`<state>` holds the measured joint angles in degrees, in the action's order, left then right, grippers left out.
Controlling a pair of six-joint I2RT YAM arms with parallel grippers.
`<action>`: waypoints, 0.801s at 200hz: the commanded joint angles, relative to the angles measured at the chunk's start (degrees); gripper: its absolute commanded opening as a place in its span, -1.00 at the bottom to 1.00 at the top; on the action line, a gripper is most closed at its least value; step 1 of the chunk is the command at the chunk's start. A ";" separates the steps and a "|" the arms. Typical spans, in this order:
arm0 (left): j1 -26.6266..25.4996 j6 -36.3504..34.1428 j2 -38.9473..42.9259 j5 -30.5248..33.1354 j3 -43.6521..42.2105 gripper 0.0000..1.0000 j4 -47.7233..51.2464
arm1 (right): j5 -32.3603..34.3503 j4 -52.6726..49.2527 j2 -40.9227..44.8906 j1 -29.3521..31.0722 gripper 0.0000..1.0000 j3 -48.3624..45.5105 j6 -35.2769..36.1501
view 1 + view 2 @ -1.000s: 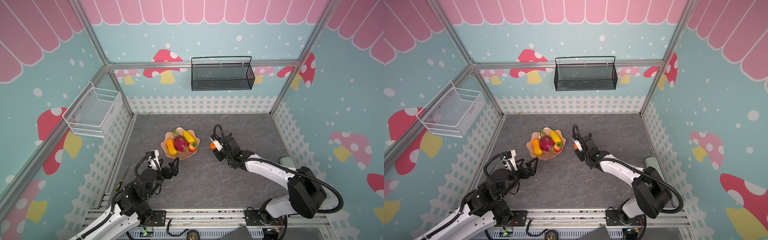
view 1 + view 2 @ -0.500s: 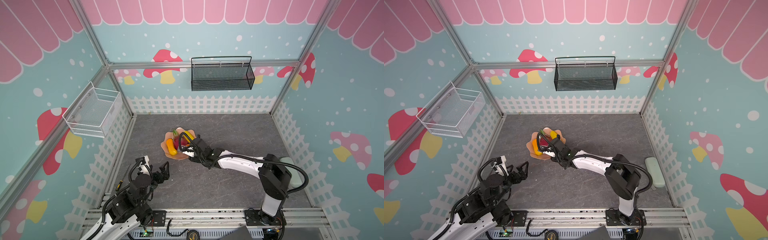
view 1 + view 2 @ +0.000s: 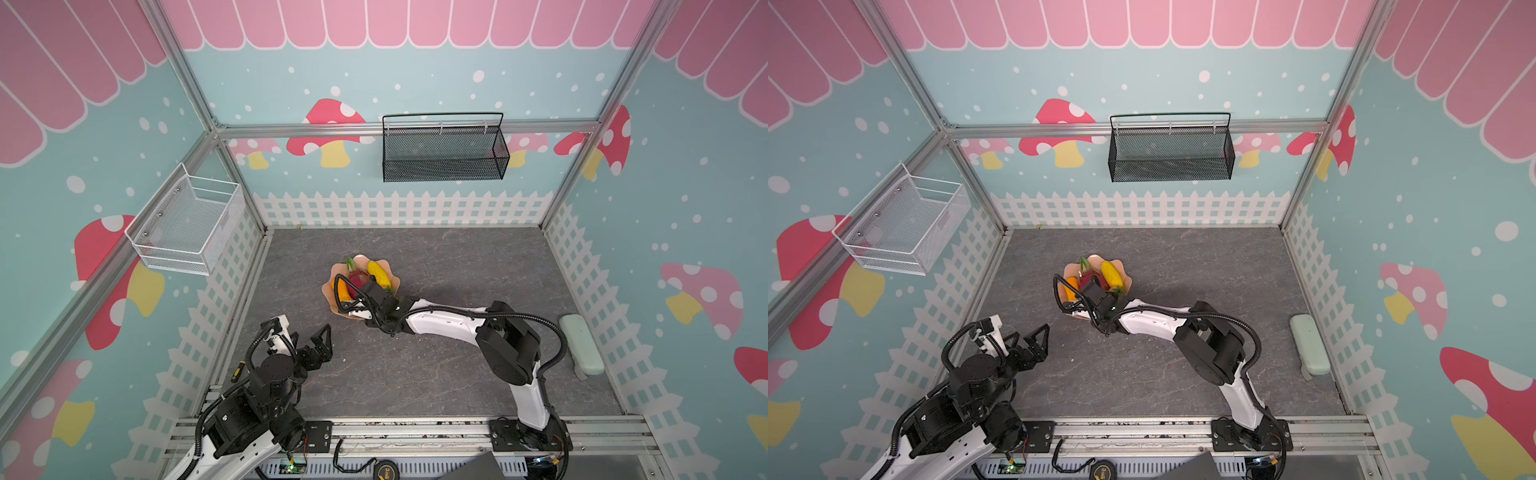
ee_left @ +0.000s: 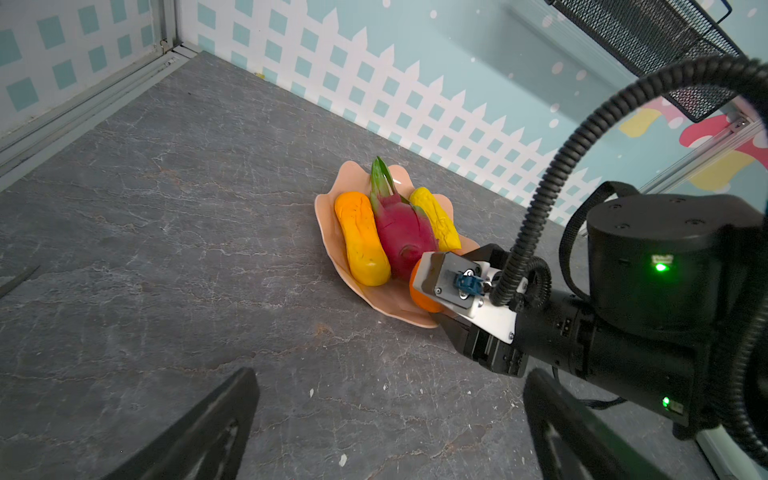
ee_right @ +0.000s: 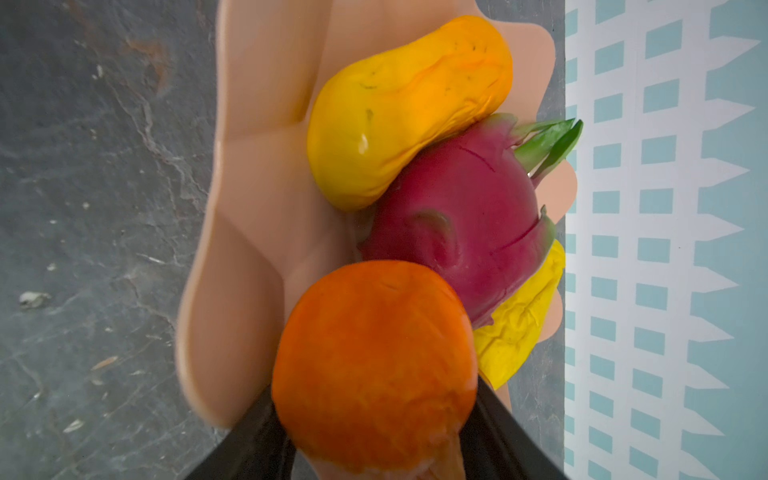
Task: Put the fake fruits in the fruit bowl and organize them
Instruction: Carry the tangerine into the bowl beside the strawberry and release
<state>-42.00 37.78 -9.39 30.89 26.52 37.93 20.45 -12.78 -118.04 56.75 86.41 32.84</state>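
Dragon fruit lies in fruit bowl, green tip twd back wall.

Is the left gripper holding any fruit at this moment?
No, the left gripper stands open with nothing between its fingers, above the gray table and short of the bowl.

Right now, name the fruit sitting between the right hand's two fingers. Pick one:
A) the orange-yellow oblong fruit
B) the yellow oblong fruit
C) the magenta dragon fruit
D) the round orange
D: in the right wrist view the round orange sits between the two black fingers of the right hand, at the edge of the fruit bowl. Whether the fingers press on it cannot be told.
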 commanded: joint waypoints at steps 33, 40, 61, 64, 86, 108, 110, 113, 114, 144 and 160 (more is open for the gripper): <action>0.42 0.70 -0.28 0.27 0.41 0.98 1.00 | 0.76 -0.70 0.96 0.37 0.48 2.02 -1.22; 0.43 0.68 -0.28 0.27 0.49 0.98 0.95 | 0.48 -0.35 1.58 0.38 0.51 1.99 -1.37; 0.42 0.59 -0.04 0.31 0.32 0.98 0.90 | -0.02 1.31 4.31 0.33 0.55 1.08 -1.39; 0.38 0.62 -0.03 0.31 0.32 0.98 0.82 | -0.23 1.73 4.93 0.37 0.56 0.81 -1.41; 0.42 0.36 -0.36 0.22 -0.02 0.98 0.27 | -1.89 5.18 9.62 0.25 0.60 -2.64 -1.98; 0.42 -0.15 -1.45 -0.02 -0.41 0.98 -0.81 | -3.80 8.55 15.91 0.20 0.70 -7.11 -3.56; 0.40 -0.20 -1.63 -0.04 -0.46 0.99 -0.94 | -4.00 8.82 16.44 0.20 0.72 -7.57 -3.70; 0.42 -0.35 -1.92 -0.17 -0.50 0.98 -1.13 | -4.43 9.14 17.02 0.18 0.74 -8.30 -3.95; 0.42 -0.39 -2.02 -0.19 -0.50 0.98 -1.21 | -4.53 9.29 17.39 0.15 0.74 -8.46 -3.98; 0.43 -0.82 -5.42 -0.99 -0.82 0.99 -4.05 | -5.72 13.37 24.19 -0.34 0.82 -15.52 -6.35; 0.51 -1.30 -7.40 -0.77 -1.93 0.98 -6.65 | -4.70 15.31 27.89 -1.77 0.82 -19.21 -11.24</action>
<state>-42.00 37.06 -14.66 30.35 26.28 35.14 16.32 -1.39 -93.62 56.45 72.14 27.44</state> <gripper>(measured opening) 0.992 0.909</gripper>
